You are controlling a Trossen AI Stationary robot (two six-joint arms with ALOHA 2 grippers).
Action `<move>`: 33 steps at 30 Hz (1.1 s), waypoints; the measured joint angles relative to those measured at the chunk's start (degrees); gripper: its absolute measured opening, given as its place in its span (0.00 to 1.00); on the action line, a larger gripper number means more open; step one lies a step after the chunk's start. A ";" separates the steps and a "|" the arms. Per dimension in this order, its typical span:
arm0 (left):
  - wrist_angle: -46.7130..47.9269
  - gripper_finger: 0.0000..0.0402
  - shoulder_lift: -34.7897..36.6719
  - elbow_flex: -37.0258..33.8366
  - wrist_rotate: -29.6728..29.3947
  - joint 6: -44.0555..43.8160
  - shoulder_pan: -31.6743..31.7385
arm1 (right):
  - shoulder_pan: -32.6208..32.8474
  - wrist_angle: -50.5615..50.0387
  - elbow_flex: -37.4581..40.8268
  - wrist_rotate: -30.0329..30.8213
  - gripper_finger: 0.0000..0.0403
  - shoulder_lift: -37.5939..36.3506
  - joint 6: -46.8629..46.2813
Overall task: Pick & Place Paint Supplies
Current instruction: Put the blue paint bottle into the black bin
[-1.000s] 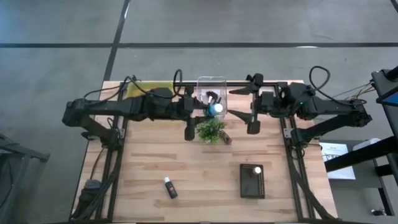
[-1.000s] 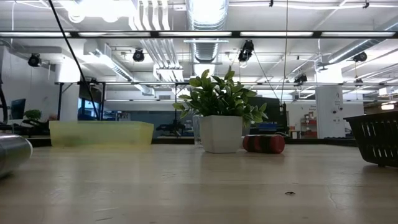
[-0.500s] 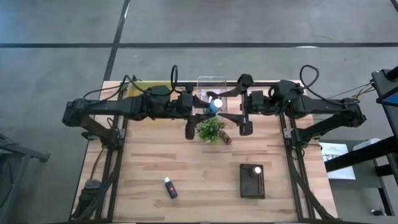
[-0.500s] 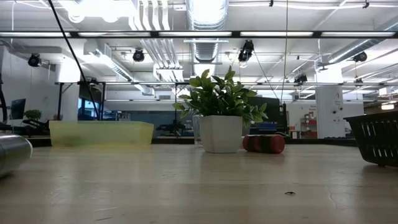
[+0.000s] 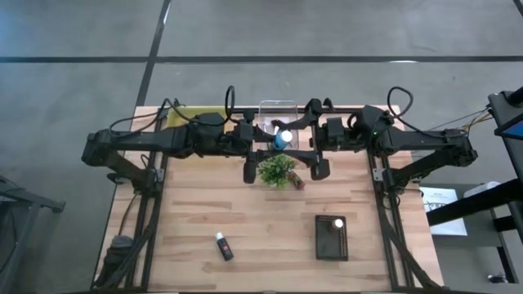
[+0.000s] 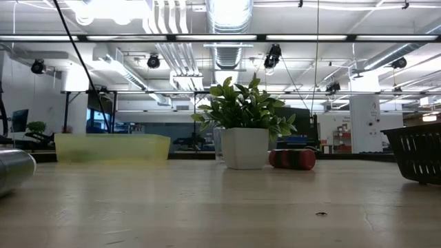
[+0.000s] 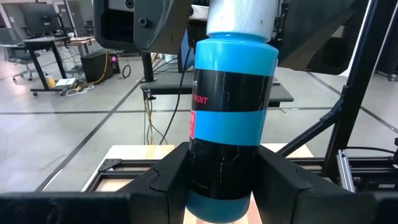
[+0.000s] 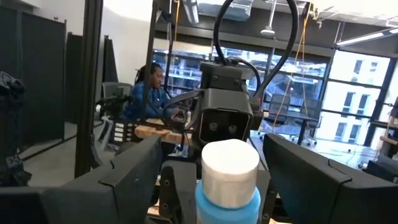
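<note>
A blue paint bottle [image 7: 229, 118] with black label bands and a white cap [image 8: 230, 163] stands upright in the air over the table's far middle, beside a clear box [image 5: 276, 109]. My left gripper [image 5: 274, 142] reaches in from the table's left and is shut on it. My right gripper [image 5: 297, 139] comes from the right and is open. Its two fingers [image 8: 112, 180] stand on either side of the cap with a gap on each side. Neither gripper shows in the low view. My left gripper pinches the bottle's lower body [image 7: 200, 177] between its two fingers [image 7: 163, 182], one on each side. The fingers lie about level and come from the table's left. The bottle stands upright in the hold, cap up, lifted clear of the table.
A potted plant [image 5: 276, 170] stands just nearer than the grippers, with a red and black item [image 5: 297, 182] beside it. A yellow tray [image 5: 193, 115] lies at the far left. A black basket [image 5: 331, 238] and a black tube with a white cap [image 5: 223, 246] sit near the front.
My right gripper has moved toward the table's left, up to the held bottle, and has turned a little. Its open fingers now stand on either side of the cap. The left gripper and the bottle have kept their place.
</note>
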State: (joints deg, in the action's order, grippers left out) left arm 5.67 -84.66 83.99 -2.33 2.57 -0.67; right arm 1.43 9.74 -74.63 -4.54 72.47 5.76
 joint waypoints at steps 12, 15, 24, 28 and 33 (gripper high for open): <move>0.08 0.37 0.00 0.00 0.24 0.17 -0.04 | 0.00 -0.77 0.00 -0.04 0.37 0.00 0.07; 0.09 0.37 0.00 0.00 0.25 0.15 -0.04 | -0.02 -0.83 0.00 -0.22 0.30 0.02 0.23; 0.38 0.37 0.00 0.00 0.22 0.39 -0.04 | 0.00 -1.06 0.02 -0.26 0.28 -0.34 0.30; 2.88 0.37 0.07 0.07 -0.04 0.92 0.33 | 0.00 -2.16 0.09 -0.14 0.28 -0.81 0.29; 5.79 0.44 0.22 0.27 -2.13 3.63 0.55 | -0.02 -5.79 -2.19 0.22 0.28 -0.83 0.75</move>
State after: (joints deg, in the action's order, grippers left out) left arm 11.46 -84.45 84.26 -4.46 6.20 -0.12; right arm 1.41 3.94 -76.82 -4.32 71.64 6.50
